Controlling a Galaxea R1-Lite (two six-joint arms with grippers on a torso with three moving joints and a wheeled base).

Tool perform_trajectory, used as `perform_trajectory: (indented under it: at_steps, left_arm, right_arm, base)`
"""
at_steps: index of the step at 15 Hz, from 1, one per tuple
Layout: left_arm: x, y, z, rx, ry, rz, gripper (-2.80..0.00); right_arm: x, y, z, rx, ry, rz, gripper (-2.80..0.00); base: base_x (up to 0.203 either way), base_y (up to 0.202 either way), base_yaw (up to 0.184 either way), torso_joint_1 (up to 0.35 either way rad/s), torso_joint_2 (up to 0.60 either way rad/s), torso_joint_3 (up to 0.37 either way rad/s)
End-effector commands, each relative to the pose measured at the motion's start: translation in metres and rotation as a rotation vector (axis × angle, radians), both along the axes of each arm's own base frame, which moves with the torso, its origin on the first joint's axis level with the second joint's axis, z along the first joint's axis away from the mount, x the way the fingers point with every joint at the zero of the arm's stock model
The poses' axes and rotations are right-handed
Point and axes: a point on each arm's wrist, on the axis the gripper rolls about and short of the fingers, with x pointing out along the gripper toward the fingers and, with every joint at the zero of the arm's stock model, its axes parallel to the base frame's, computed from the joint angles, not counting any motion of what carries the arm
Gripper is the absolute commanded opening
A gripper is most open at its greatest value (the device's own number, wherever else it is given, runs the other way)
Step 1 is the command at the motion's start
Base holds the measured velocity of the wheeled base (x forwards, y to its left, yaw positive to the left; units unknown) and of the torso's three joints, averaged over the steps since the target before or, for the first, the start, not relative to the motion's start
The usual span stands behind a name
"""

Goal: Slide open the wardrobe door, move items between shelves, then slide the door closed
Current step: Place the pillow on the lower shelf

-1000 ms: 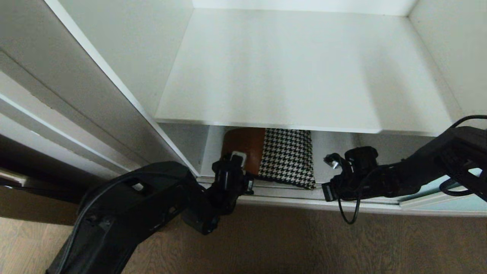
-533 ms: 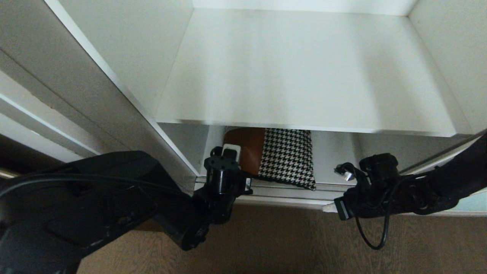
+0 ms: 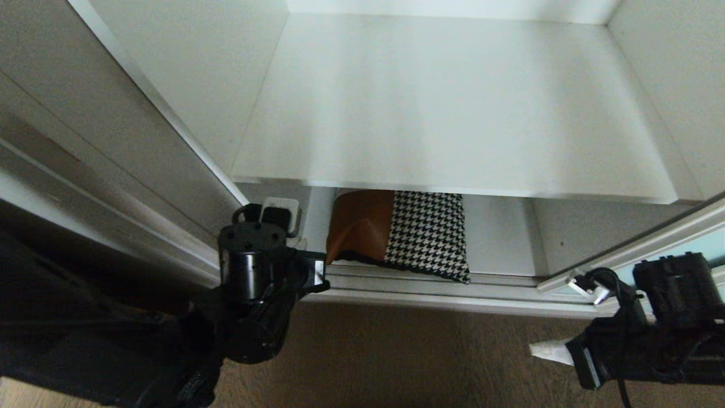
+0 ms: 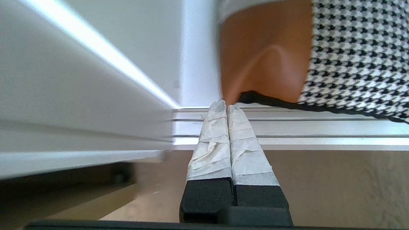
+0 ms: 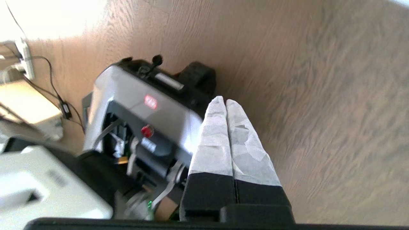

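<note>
Head view looks down into the open white wardrobe, where the square patchwork cushion (image 3: pixel 396 233) with a brown leather patch and a black-white houndstooth patch lies on the lower white laminate shelf (image 3: pixel 498 238), under the wide upper white laminate shelf (image 3: pixel 453 102). Its front edge sits just beside the silver floor track (image 3: pixel 430 283). The frosted pale aqua sliding wardrobe door (image 3: pixel 708 243) shows at the right edge. The left gripper (image 4: pixel 227 107) has its taped fingers pressed together, empty, tips near the cushion's brown corner over the track. The right gripper (image 5: pixel 222 101) is likewise closed and empty, out over the brown wood-grain floor (image 5: pixel 319 95), pointing toward the robot's grey base (image 5: pixel 140 108).
</note>
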Motion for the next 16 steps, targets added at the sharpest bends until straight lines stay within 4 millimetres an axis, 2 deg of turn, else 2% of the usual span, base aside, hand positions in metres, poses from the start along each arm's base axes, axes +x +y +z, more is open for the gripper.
perform_trajectory:
  at_steps: [1,5,10,14,16]
  left_arm:
    - [-0.028,0.022,0.026,-0.034,-0.061,0.041,-2.8]
    - [-0.058,0.051,0.041,-0.022,-0.107,0.192,-2.8]
    - [-0.087,0.101,0.058,-0.05,-0.168,0.36,-2.8]
    - [-0.118,0.138,0.079,-0.057,-0.239,0.48,-2.8]
    - [-0.136,0.155,0.083,-0.05,-0.268,0.553,-2.8]
  right_arm:
    - [-0.043,-0.011,0.017,0.024,-0.081,-0.031,-2.8]
    - [-0.092,-0.022,0.026,0.058,-0.112,-0.093,-2.8]
    - [-0.15,-0.03,0.026,0.092,-0.115,-0.152,-2.8]
    - [-0.174,-0.034,0.027,0.061,-0.15,-0.235,-2.8]
    - [-0.185,-0.035,0.03,0.09,-0.177,-0.268,-2.8]
  base:
    - [0.0,0.0,0.0,0.0,0.0,0.0]
    - [0.0,0.0,0.0,0.0,0.0,0.0]
    - [0.0,0.0,0.0,0.0,0.0,0.0]
    - [0.0,0.0,0.0,0.0,0.0,0.0]
    - [0.0,0.0,0.0,0.0,0.0,0.0]
